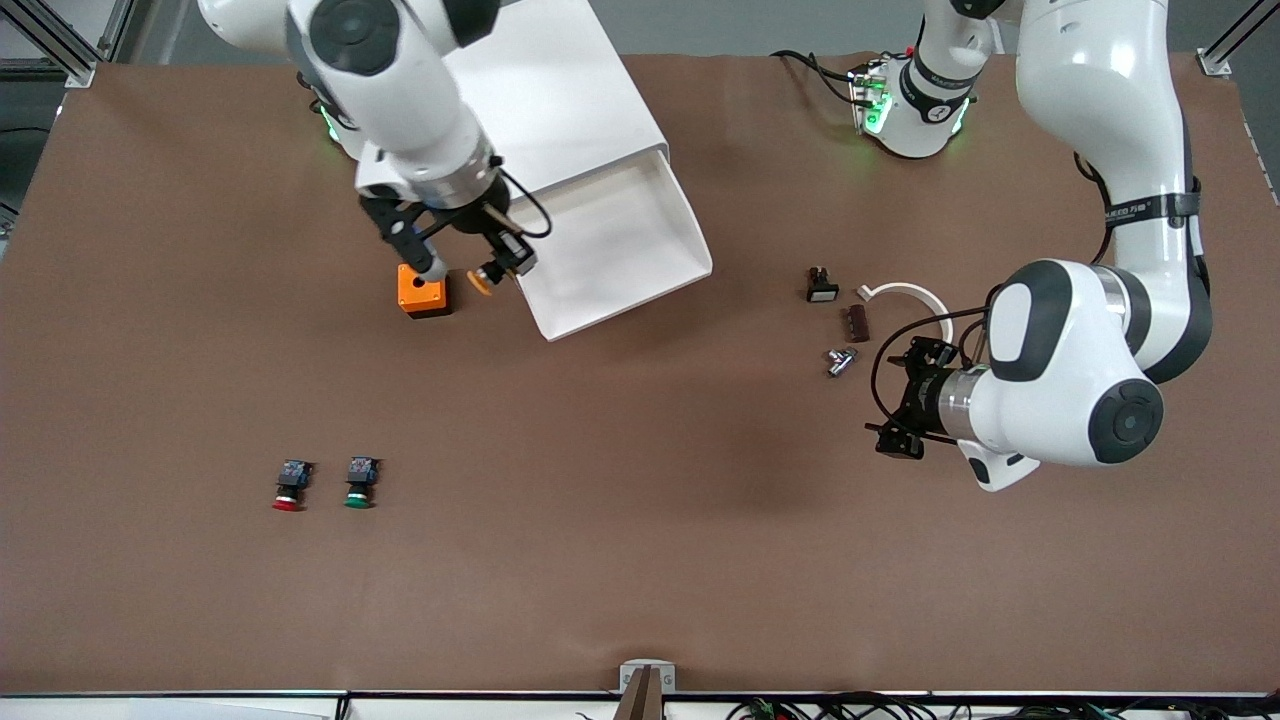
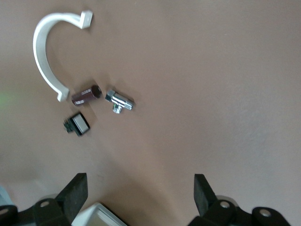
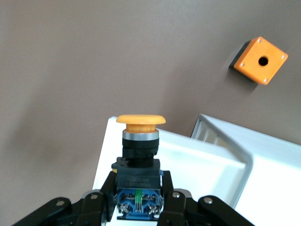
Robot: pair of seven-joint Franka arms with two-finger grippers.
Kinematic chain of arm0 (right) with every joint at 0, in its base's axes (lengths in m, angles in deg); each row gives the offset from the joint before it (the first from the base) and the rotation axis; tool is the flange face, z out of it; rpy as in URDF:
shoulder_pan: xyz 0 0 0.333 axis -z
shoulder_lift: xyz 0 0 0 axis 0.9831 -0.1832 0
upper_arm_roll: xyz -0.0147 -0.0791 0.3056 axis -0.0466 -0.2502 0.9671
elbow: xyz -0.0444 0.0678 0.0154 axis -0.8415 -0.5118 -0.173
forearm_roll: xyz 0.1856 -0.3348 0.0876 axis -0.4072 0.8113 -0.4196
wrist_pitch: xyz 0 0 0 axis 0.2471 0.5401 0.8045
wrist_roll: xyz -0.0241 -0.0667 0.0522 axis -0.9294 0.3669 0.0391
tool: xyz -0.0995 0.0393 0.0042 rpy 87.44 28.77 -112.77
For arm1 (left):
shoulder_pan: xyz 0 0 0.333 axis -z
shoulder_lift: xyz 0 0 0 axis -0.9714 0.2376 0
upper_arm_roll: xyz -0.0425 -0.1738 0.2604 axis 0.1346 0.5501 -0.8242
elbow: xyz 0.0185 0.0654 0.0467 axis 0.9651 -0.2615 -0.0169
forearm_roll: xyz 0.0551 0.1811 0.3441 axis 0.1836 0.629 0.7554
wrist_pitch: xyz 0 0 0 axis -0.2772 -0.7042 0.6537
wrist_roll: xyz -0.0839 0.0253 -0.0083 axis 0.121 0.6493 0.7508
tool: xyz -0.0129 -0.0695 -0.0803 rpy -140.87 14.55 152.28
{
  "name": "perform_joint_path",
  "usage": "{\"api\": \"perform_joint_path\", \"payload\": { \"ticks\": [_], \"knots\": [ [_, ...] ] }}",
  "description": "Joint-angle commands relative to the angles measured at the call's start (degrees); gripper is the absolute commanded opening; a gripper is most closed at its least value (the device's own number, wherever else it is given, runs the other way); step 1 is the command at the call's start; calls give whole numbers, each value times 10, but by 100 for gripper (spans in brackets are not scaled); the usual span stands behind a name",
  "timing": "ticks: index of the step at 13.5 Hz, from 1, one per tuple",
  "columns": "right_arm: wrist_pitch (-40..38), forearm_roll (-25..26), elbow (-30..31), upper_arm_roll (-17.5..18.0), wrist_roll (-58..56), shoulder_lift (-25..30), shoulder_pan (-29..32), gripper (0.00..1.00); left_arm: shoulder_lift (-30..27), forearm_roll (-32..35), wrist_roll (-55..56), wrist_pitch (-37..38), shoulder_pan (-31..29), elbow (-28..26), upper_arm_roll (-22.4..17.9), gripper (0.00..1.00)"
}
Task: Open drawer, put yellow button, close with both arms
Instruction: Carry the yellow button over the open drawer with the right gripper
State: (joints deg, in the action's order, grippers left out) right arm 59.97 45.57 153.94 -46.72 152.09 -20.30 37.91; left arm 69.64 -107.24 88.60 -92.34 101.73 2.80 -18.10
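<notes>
I see a brown table [image 1: 640,560] filling nearly the whole front view under even light. Aluminium frame struts [image 1: 60,40] stand at its far corners, and black cables [image 1: 850,708] bunch along its near edge.

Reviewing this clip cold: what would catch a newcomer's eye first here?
Most striking is the right gripper, shut on the yellow button and hanging at the corner of the pulled-out drawer, with an orange box on the table beside it. The left gripper waits open, over bare table at the left arm's end, near a white curved clip and small parts.
</notes>
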Motion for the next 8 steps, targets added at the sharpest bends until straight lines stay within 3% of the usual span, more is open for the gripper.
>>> {"api": "perform_joint_path", "payload": {
  "ticks": [1, 6, 8],
  "knots": [
    [22, 36, 1, -8, 68, -25, -42, 0, -13, 60, -31, 2, 37, -8, -1, 100],
    [65, 53, 1, -8, 180, -80, -86, 0, -8, 84, -194, -41, 69, -9, -1, 100],
    [78, 53, 1, -8, 205, -89, -100, 0, -3, 85, -200, -65, 79, -11, 12, 100]
  ]
}}
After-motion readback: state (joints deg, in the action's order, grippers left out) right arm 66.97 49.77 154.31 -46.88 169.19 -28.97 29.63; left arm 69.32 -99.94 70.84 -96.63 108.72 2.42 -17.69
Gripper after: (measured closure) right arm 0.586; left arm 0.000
